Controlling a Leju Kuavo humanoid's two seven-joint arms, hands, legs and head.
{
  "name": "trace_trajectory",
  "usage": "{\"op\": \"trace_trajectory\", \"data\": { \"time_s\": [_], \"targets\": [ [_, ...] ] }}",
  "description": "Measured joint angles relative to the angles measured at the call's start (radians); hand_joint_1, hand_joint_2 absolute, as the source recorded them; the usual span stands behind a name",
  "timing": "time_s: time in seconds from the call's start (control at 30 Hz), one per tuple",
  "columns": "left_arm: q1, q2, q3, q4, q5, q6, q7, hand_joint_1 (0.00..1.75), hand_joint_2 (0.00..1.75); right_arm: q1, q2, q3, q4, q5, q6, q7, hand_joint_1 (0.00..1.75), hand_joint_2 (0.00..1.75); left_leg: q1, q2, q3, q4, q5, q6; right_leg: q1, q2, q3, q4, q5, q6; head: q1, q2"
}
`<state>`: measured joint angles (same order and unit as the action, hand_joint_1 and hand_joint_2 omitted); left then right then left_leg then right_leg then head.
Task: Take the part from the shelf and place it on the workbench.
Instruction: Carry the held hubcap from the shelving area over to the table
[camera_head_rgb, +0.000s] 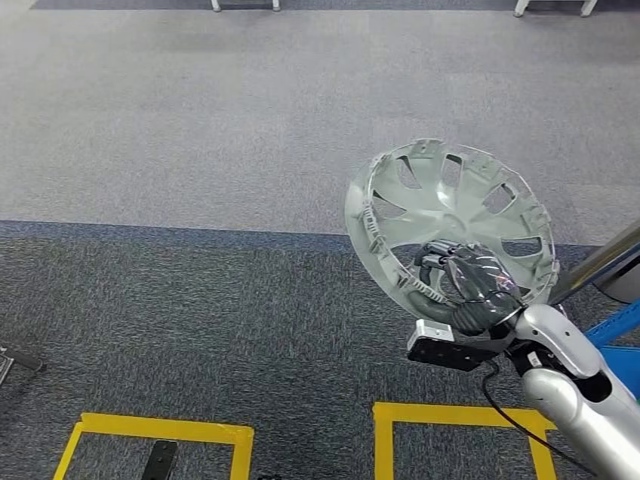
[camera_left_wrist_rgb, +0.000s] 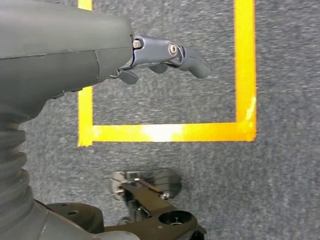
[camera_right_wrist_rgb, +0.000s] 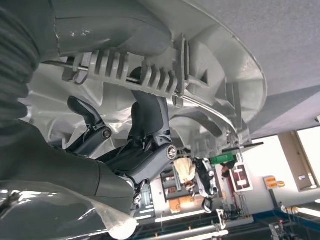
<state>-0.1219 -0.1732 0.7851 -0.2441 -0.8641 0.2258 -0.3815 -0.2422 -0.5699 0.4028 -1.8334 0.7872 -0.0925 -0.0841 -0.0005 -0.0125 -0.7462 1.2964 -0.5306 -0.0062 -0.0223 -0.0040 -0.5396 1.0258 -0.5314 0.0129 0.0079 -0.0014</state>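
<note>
From the head view, the right arm (camera_head_rgb: 581, 385) reaches up from the lower right corner, and the right hand (camera_head_rgb: 472, 290) grips the part (camera_head_rgb: 449, 215), a silver wheel cover with slotted spokes, at its lower rim. The cover is held in the air, tilted, its hollow back toward the camera. Below it lies grey carpet (camera_head_rgb: 226, 150), paler beyond a dark band, with two yellow tape squares (camera_head_rgb: 389, 415) marked on the nearer part. A blue frame (camera_head_rgb: 619, 325) shows at the right edge.

At the left wrist, the left hand (camera_left_wrist_rgb: 166, 55) hangs over the carpet with nothing in it, its dark fingers (camera_left_wrist_rgb: 188, 57) loosely extended above one corner of a yellow tape square (camera_left_wrist_rgb: 166, 132).

At the right wrist, dark fingers (camera_right_wrist_rgb: 149, 117) hook over the ribbed inner rim of the part (camera_right_wrist_rgb: 211, 75), holding it firmly. Beyond the rim, a bright room with shelving (camera_right_wrist_rgb: 188, 185) appears, too blurred to make out further.
</note>
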Motion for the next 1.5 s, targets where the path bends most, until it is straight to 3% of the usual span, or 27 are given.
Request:
{"op": "trace_trajectory", "data": {
  "time_s": [0.07, 0.1, 0.13, 0.27, 0.33, 0.43, 0.5, 0.53, 0.63, 0.67, 0.77, 0.83, 0.93, 0.97, 1.0, 1.03, 1.1, 1.17, 1.23, 1.33, 1.4, 1.47, 1.5],
  "targets": [
    [0.001, 0.000, 0.000, 0.000, -0.001, 0.000, 0.000, 0.00, 1.75, 0.000, 0.000, 0.000, -0.002, 0.000, 0.000, 0.000, 1.75, 1.75, 0.000, 0.001, 0.030, -0.112, 0.095, 0.006, -0.001, 0.001, 0.029, -0.002, -0.024, 0.005, 0.001, 0.000],
    [0.001, 0.000, 0.000, 0.001, -0.001, 0.000, 0.000, 0.00, 1.75, -0.001, 0.000, 0.000, -0.003, 0.001, 0.000, 0.000, 1.75, 1.75, -0.003, 0.002, 0.048, -0.162, 0.122, 0.010, 0.000, 0.001, 0.040, -0.003, -0.035, 0.010, 0.001, 0.000],
    [0.000, 0.000, 0.000, 0.001, -0.001, 0.000, 0.001, 0.00, 1.75, -0.001, 0.000, 0.000, -0.004, 0.001, 0.000, 0.000, 1.75, 1.75, -0.007, 0.003, 0.064, -0.202, 0.125, 0.015, -0.001, 0.001, 0.044, -0.005, -0.042, 0.014, 0.002, 0.000],
    [0.001, 0.002, -0.001, 0.002, -0.001, 0.001, 0.001, 0.00, 1.75, 0.002, 0.000, -0.003, -0.007, 0.004, 0.000, 0.000, 1.75, 1.75, -0.015, 0.000, 0.106, -0.267, 0.091, 0.041, -0.007, -0.001, 0.048, -0.013, -0.038, 0.038, 0.004, 0.000],
    [0.000, 0.003, -0.001, 0.002, -0.002, 0.001, 0.001, 0.00, 1.75, 0.003, 0.000, -0.004, -0.008, 0.003, 0.000, 0.000, 1.75, 1.75, -0.011, -0.002, 0.132, -0.283, 0.085, 0.053, -0.008, 0.001, -0.001, 0.062, -0.037, 0.040, 0.008, 0.000],
    [-0.002, 0.001, -0.002, 0.002, -0.002, 0.010, 0.007, 0.00, 1.75, 0.008, 0.000, -0.006, -0.007, 0.001, 0.005, -0.001, 1.75, 1.75, -0.013, -0.004, 0.159, -0.287, 0.063, 0.060, -0.005, 0.003, -0.155, 0.236, -0.076, 0.042, 0.011, 0.000],
    [0.000, -0.001, -0.002, 0.002, -0.001, 0.029, 0.020, 0.00, 1.75, 0.009, 0.000, -0.006, -0.007, -0.002, 0.008, -0.001, 1.75, 1.75, -0.013, -0.007, 0.188, -0.286, 0.041, 0.059, -0.003, 0.003, -0.212, 0.242, -0.086, 0.042, 0.011, 0.000],
    [0.000, -0.001, -0.002, 0.002, 0.000, 0.038, 0.025, 0.00, 1.75, 0.009, 0.000, -0.007, -0.007, -0.004, 0.010, -0.001, 1.75, 1.75, -0.013, -0.009, 0.207, -0.286, 0.027, 0.058, -0.003, 0.003, -0.215, 0.199, -0.056, 0.040, 0.012, 0.000],
    [-0.002, -0.004, -0.002, 0.002, 0.000, 0.049, 0.031, 0.00, 1.75, 0.008, 0.000, -0.008, -0.007, -0.008, 0.012, -0.001, 1.75, 1.75, -0.015, -0.015, 0.246, -0.280, -0.016, 0.048, 0.001, 0.003, -0.189, 0.039, 0.108, 0.028, 0.011, 0.000],
    [-0.003, -0.005, -0.002, 0.002, -0.001, 0.052, 0.033, 0.00, 1.75, 0.008, -0.001, -0.010, -0.008, -0.007, 0.012, -0.001, 1.75, 1.75, -0.016, -0.017, 0.251, -0.278, -0.027, 0.042, 0.004, 0.004, -0.184, 0.016, 0.137, 0.023, 0.010, 0.000],
    [-0.005, -0.006, -0.002, 0.002, -0.003, 0.057, 0.038, 0.00, 1.75, 0.004, -0.004, -0.018, -0.013, -0.005, 0.012, 0.000, 1.75, 1.75, -0.015, -0.017, 0.268, -0.281, -0.043, 0.028, 0.006, 0.005, -0.167, 0.006, 0.136, 0.004, 0.010, 0.000],
    [-0.006, -0.006, -0.002, 0.002, -0.004, 0.058, 0.038, 0.00, 1.75, 0.003, -0.005, -0.022, -0.013, -0.005, 0.012, 0.000, 1.75, 1.75, -0.012, -0.010, 0.243, -0.225, -0.066, 0.016, 0.004, 0.004, -0.151, 0.002, 0.129, -0.007, 0.008, 0.000],
    [-0.005, -0.006, -0.002, 0.002, -0.005, 0.059, 0.038, 0.00, 1.75, 0.003, -0.005, -0.022, -0.013, -0.005, 0.012, 0.000, 1.75, 1.75, -0.006, -0.003, 0.131, -0.049, -0.130, 0.001, 0.004, 0.003, -0.137, 0.001, 0.113, -0.013, 0.006, 0.000],
    [-0.004, -0.006, -0.002, 0.002, -0.006, 0.059, 0.038, 0.00, 1.75, 0.004, -0.005, -0.023, -0.013, -0.004, 0.012, 0.000, 1.75, 1.75, -0.003, -0.003, 0.102, -0.019, -0.133, -0.002, 0.004, 0.004, -0.131, 0.001, 0.108, -0.013, 0.006, 0.000],
    [-0.004, -0.006, -0.002, 0.002, -0.006, 0.059, 0.038, 0.00, 1.75, 0.004, -0.005, -0.023, -0.013, -0.004, 0.012, 0.000, 1.75, 1.75, -0.002, -0.002, 0.086, -0.019, -0.118, -0.003, 0.004, 0.005, -0.126, 0.002, 0.102, -0.012, 0.006, 0.000],
    [-0.004, -0.006, -0.002, 0.002, -0.007, 0.059, 0.038, 0.00, 1.75, 0.004, -0.005, -0.023, -0.013, -0.004, 0.012, 0.000, 1.75, 1.75, 0.000, -0.002, 0.087, -0.053, -0.081, -0.002, 0.004, 0.005, -0.118, 0.002, 0.096, -0.011, 0.006, 0.000],
    [-0.005, -0.006, -0.002, 0.002, -0.009, 0.059, 0.038, 0.00, 1.75, 0.003, -0.005, -0.023, -0.013, -0.004, 0.012, 0.000, 1.75, 1.75, -0.001, -0.001, 0.117, -0.172, 0.012, 0.004, 0.004, 0.005, -0.101, 0.002, 0.086, -0.007, 0.006, 0.000],
    [-0.007, -0.006, -0.002, 0.002, -0.012, 0.058, 0.038, 0.00, 1.75, 0.001, -0.006, -0.023, -0.014, 0.002, 0.012, 0.000, 1.75, 1.75, -0.006, -0.001, 0.140, -0.255, 0.055, 0.014, 0.004, 0.004, -0.094, 0.001, 0.082, 0.001, 0.007, 0.000],
    [-0.007, -0.006, -0.004, 0.002, -0.014, 0.059, 0.037, 0.00, 1.75, 0.001, -0.008, -0.023, -0.016, 0.011, 0.010, 0.000, 1.75, 1.75, -0.013, -0.002, 0.145, -0.273, 0.056, 0.024, 0.002, 0.003, -0.093, -0.003, 0.081, 0.012, 0.007, 0.000],
    [-0.006, -0.006, -0.005, 0.002, -0.014, 0.062, 0.037, 0.00, 1.75, 0.011, -0.014, -0.025, -0.021, 0.020, 0.003, -0.001, 1.75, 1.75, -0.009, -0.002, 0.157, -0.288, 0.068, 0.039, -0.001, 0.003, -0.102, 0.014, 0.060, 0.024, 0.008, 0.000],
    [-0.007, -0.007, -0.006, 0.002, -0.015, 0.063, 0.037, 0.00, 1.75, 0.018, -0.017, -0.026, -0.022, 0.022, -0.001, -0.001, 1.75, 1.75, -0.007, -0.002, 0.161, -0.292, 0.071, 0.044, 0.000, 0.003, -0.135, 0.088, 0.014, 0.026, 0.010, 0.000],
    [-0.007, -0.009, -0.006, 0.002, -0.015, 0.063, 0.038, 0.00, 1.75, 0.026, -0.018, -0.027, -0.022, 0.026, -0.003, -0.002, 1.75, 1.75, -0.008, -0.002, 0.161, -0.292, 0.070, 0.047, 0.000, 0.004, -0.191, 0.212, -0.040, 0.031, 0.011, 0.000],
    [-0.006, -0.010, -0.006, 0.002, -0.016, 0.063, 0.039, 0.00, 1.75, 0.031, -0.018, -0.027, -0.022, 0.028, -0.003, -0.003, 1.75, 1.75, -0.009, -0.003, 0.161, -0.292, 0.069, 0.048, 0.000, 0.003, -0.212, 0.255, -0.052, 0.033, 0.010, 0.000]
  ]
}}
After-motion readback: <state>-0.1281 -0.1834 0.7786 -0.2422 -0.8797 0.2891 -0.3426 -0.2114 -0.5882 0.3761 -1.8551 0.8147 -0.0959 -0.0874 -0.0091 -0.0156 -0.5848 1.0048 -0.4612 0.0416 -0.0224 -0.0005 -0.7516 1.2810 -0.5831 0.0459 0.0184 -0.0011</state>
